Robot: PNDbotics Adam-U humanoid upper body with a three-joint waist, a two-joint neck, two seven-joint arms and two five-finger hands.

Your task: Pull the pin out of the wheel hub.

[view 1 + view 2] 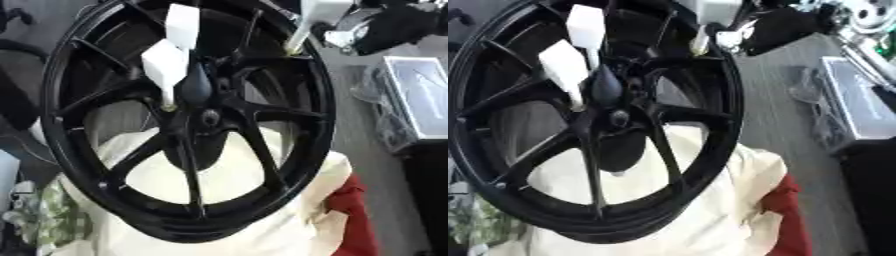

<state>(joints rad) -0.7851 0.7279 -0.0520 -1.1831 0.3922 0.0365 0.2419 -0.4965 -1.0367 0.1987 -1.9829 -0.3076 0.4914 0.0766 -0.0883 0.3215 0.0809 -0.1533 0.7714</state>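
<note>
- One black wheel hub (188, 120) stands tilted on a cream cloth (262, 220), filling most of both views.
- Three white-handled pins show on it: one pin (164, 65) just left of the centre, a second pin (182, 25) above it, and a third pin (306, 22) at the upper right rim.
- The right hand (385, 27) is a dark shape just past the upper right rim, beside the third pin; whether its fingers are curled cannot be told.
- One red cloth (354, 220) lies at the cream cloth's right edge.
- One clear-wrapped box (420, 97) sits well right of the wheel.
</note>
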